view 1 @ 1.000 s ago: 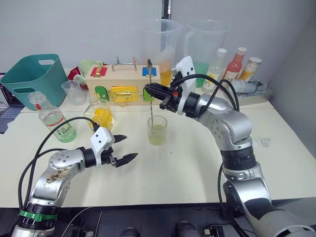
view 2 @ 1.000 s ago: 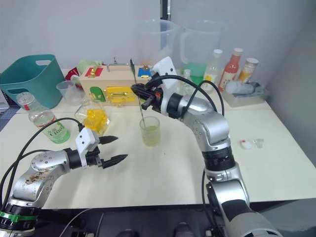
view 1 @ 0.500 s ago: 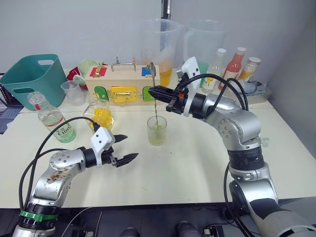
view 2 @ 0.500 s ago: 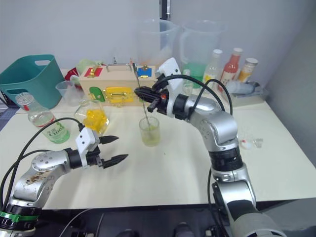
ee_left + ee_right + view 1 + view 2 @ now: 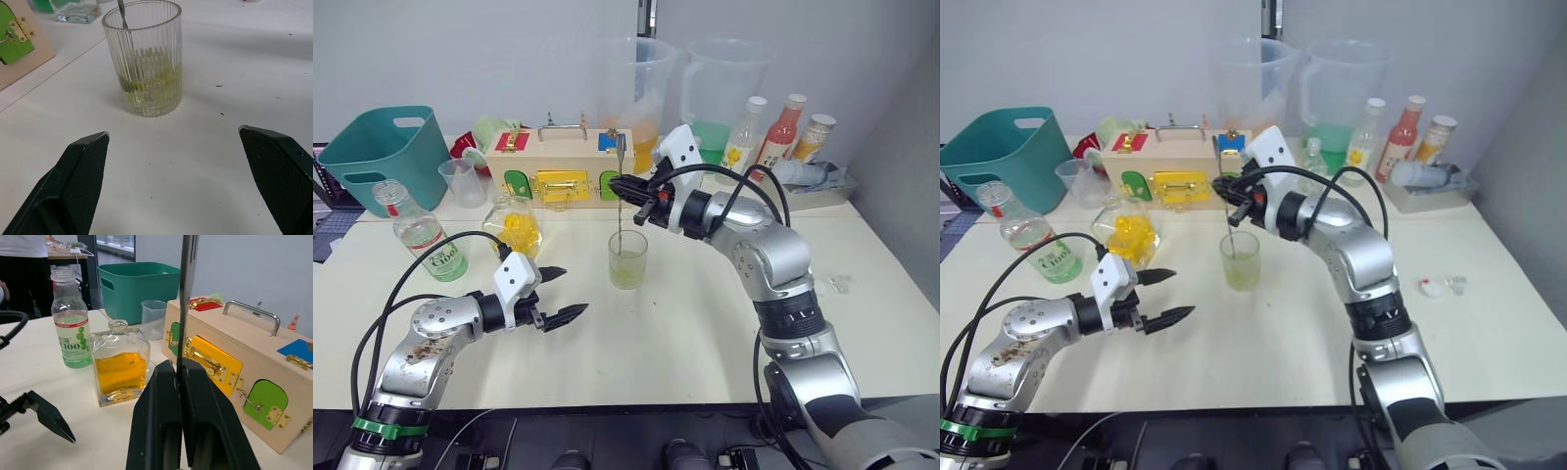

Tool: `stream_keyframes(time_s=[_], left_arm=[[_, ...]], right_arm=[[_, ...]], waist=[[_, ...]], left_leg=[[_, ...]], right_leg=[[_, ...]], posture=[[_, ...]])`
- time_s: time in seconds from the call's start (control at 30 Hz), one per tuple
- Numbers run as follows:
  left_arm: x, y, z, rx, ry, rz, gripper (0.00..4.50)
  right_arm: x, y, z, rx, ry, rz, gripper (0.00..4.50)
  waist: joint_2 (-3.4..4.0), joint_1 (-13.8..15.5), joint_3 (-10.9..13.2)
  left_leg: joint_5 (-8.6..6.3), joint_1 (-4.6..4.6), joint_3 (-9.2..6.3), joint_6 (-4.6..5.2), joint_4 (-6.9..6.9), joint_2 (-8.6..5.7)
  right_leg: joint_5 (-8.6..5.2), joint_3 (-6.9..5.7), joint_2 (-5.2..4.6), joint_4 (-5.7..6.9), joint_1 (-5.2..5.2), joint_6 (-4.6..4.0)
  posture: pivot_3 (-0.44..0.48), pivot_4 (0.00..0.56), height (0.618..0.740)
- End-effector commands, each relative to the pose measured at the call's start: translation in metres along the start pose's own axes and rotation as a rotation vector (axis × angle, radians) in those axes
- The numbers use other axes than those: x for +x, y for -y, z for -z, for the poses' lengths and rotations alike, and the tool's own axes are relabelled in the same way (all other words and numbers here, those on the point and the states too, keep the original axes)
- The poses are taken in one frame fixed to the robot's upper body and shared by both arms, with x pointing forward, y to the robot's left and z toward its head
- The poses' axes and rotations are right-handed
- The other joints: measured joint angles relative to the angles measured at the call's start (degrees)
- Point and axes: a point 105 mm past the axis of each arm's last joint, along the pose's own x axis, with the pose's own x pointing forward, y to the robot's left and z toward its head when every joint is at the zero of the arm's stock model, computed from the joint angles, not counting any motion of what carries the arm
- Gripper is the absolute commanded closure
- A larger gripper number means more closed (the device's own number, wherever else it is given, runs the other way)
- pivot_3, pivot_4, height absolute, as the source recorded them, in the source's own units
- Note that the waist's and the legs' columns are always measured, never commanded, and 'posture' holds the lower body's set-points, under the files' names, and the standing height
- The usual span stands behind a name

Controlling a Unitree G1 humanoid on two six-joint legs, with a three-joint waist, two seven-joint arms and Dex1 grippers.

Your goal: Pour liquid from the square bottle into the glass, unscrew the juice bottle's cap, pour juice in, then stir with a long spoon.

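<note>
Centre frame in the head view, the right gripper (image 5: 628, 185) has its jaws pinched tight on the long spoon (image 5: 620, 196), which stands nearly upright with its lower end down inside the glass (image 5: 627, 259). The wrist camera confirms it: both black fingers (image 5: 161, 421) are pressed on the thin metal shaft. The glass sits in the middle of the table (image 5: 705, 323), ribbed and clear, with a shallow pool of pale green liquid at the bottom.

Lower left of the frame, the left gripper (image 5: 558, 292) hovers above the table with its jaws spread wide, holding nothing, well apart from the glass and pointing toward it.

The juice bottle (image 5: 418, 233) stands at the left, uncapped, just in front of the teal bin (image 5: 374, 149). The square bottle (image 5: 513, 225) with amber liquid is between it and the glass, in front of the wooden latch box (image 5: 558, 166). Over on the right of the right eye view, the juice bottle's cap (image 5: 1428, 287) lies on the table.
</note>
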Motion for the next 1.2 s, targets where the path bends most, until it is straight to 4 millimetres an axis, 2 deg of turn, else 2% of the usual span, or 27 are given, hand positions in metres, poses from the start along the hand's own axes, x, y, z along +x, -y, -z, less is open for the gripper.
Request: stream_keyframes(time_s=[0.03,0.17,0.43,0.73,1.0,1.2], left_arm=[[-0.001,-0.002,-0.009,0.039,0.024,-0.007,0.01],[0.0,-0.002,-0.01,0.038,0.029,-0.006,0.01],[-0.001,-0.006,-0.013,0.036,0.046,-0.016,0.01],[0.001,-0.008,-0.025,0.003,0.111,-0.022,0.01],[0.003,-0.007,-0.026,0.004,0.115,-0.014,0.01],[0.005,-0.008,-0.029,0.025,0.127,-0.021,0.01]], right_arm=[[-0.009,-0.002,-0.018,-0.01,0.035,-0.031,4.5],[-0.01,-0.004,-0.027,0.049,0.093,-0.032,4.5],[-0.02,0.006,-0.051,0.062,0.145,-0.014,4.5],[-0.033,0.017,-0.053,0.072,0.104,0.012,4.5],[-0.047,0.021,-0.046,0.01,0.004,0.019,4.5],[-0.049,0.02,-0.056,0.011,0.03,0.006,4.5]], waist=[[0.0,0.05,0.0],[0.0,-0.04,0.0],[0.0,-0.13,0.0],[0.0,-0.08,0.0],[0.0,-0.07,0.0],[0.0,0.01,0.0]], left_leg=[[0.0,0.0,0.0,0.0,0.0,0.0],[0.0,0.01,0.0,0.0,0.0,0.02],[0.0,0.01,0.0,0.0,0.0,0.02],[0.0,0.0,0.0,0.0,0.0,0.01],[0.0,0.0,0.0,0.0,0.0,0.01],[0.0,0.0,0.0,0.0,0.0,0.02]], right_leg=[[0.0,0.0,0.0,0.0,0.0,0.0],[0.0,0.0,0.01,0.0,0.0,0.0],[0.0,0.0,0.01,0.01,-0.01,0.0],[0.0,0.0,0.01,0.0,0.0,0.0],[0.0,0.0,0.01,-0.01,0.0,0.0],[0.0,0.0,0.01,-0.02,0.01,0.0]], posture=[[0.0,0.15,0.74],[0.0,0.15,0.74],[0.0,0.15,0.74],[0.0,0.15,0.74],[0.0,0.15,0.74],[0.0,0.15,0.74]])
